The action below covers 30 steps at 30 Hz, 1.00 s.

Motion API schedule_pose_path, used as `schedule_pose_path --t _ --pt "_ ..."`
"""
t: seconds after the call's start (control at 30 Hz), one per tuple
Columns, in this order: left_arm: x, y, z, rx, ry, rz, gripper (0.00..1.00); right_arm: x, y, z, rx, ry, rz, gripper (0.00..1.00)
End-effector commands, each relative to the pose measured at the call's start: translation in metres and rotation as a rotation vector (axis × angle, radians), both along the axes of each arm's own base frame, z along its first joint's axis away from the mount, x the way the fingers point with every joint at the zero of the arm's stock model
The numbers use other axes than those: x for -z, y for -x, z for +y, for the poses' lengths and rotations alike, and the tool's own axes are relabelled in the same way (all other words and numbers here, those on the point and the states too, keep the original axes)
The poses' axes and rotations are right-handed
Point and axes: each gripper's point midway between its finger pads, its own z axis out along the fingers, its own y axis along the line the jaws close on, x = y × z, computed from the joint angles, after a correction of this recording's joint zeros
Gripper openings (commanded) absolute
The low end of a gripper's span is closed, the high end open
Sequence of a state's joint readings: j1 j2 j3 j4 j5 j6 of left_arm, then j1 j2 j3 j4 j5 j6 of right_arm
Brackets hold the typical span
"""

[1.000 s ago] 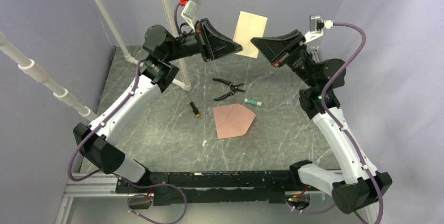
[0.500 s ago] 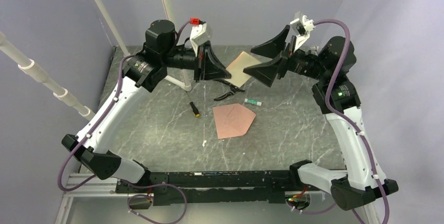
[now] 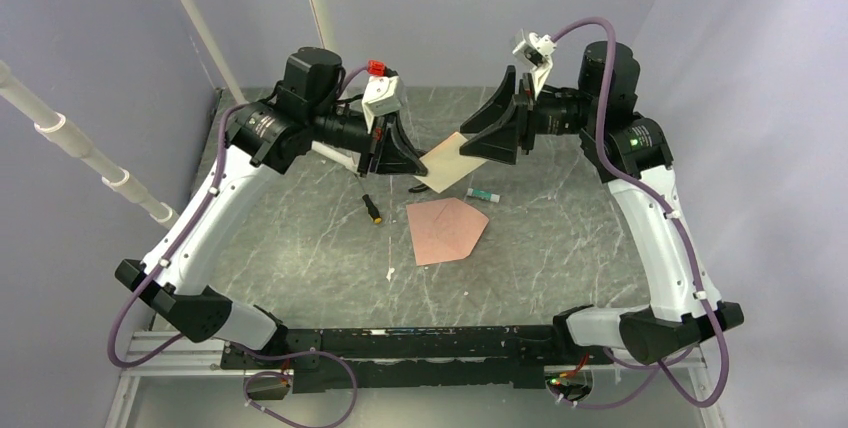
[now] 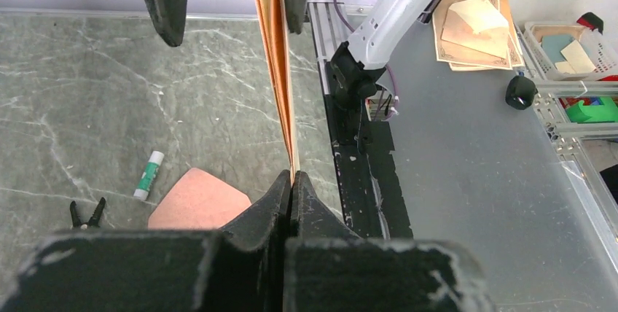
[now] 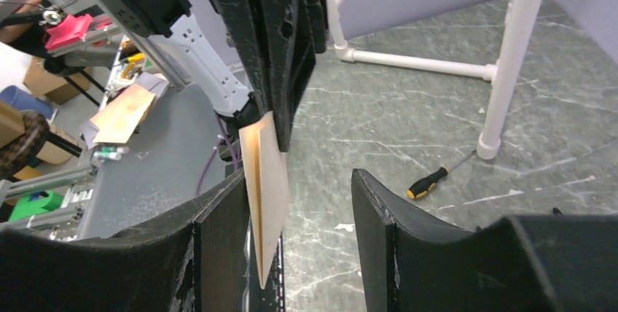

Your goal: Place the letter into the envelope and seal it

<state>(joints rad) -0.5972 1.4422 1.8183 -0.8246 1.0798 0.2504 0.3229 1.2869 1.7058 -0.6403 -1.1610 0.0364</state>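
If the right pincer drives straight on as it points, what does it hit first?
Likely the left pincer, shut on the letter dead ahead; the letter's edge lies between the right pincer's open fingers.

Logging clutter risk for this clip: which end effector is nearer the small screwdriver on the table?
Left. The left end effector, pinching the letter, hangs just past the screwdriver; the right end effector, open, is farther off, at the letter's other side.
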Motion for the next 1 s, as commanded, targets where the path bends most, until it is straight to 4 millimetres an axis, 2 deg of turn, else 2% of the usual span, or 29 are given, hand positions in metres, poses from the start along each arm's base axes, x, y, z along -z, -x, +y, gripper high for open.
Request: schedule_pose_path --t 0.0,0.17,0.27,0.3,0.37,0.43,0.47,0.5,0.57,0.73,0.9,0.97 --pt "-0.010 0.004 -0.003 0.042 0.034 -0.028 0.02 -0.024 0.019 0.004 -0.090 -0.065 -0.053 0.50" --pt "-0.020 -0.001 -0.006 0.015 0.058 -0.029 0.03 -0.035 0.027 0.005 -0.133 -0.109 -0.061 0.21" --pt "-0.031 0.000 -0.007 0.012 0.094 -0.019 0.03 -0.045 0.031 0.004 -0.134 -0.131 -0.101 0.00" --pt "-0.037 0.000 -0.008 0.009 0.116 -0.032 0.05 -0.047 0.031 0.004 -0.125 -0.136 -0.108 0.00" --pt "-0.044 -0.001 -0.009 -0.004 0.135 -0.026 0.24 -0.053 0.025 0.003 -0.071 -0.147 -0.116 0.00" --pt "-0.052 -0.005 -0.010 -0.044 0.159 -0.008 0.60 -0.061 0.014 0.002 0.013 -0.168 -0.123 0.00" --pt "-0.061 -0.009 -0.011 -0.069 0.189 -0.017 0.71 -0.067 0.010 0.001 0.056 -0.189 -0.130 0.00" --pt "-0.066 -0.013 -0.012 -0.100 0.212 -0.011 0.79 -0.075 0.004 -0.001 0.108 -0.218 -0.130 0.00" --pt "-0.075 -0.026 -0.016 -0.172 0.264 0.017 0.87 -0.092 -0.007 -0.005 0.204 -0.308 -0.126 0.00" --pt "-0.135 -0.045 -0.028 -0.226 0.499 0.202 0.87 -0.131 -0.008 -0.019 0.308 -0.524 -0.120 0.00" --pt "-0.149 -0.051 -0.032 -0.207 0.602 0.316 0.82 -0.151 -0.005 -0.034 0.368 -0.671 -0.120 0.00" --pt "-0.153 -0.051 -0.030 -0.204 0.620 0.329 0.77 -0.158 -0.004 -0.041 0.394 -0.722 -0.132 0.00"
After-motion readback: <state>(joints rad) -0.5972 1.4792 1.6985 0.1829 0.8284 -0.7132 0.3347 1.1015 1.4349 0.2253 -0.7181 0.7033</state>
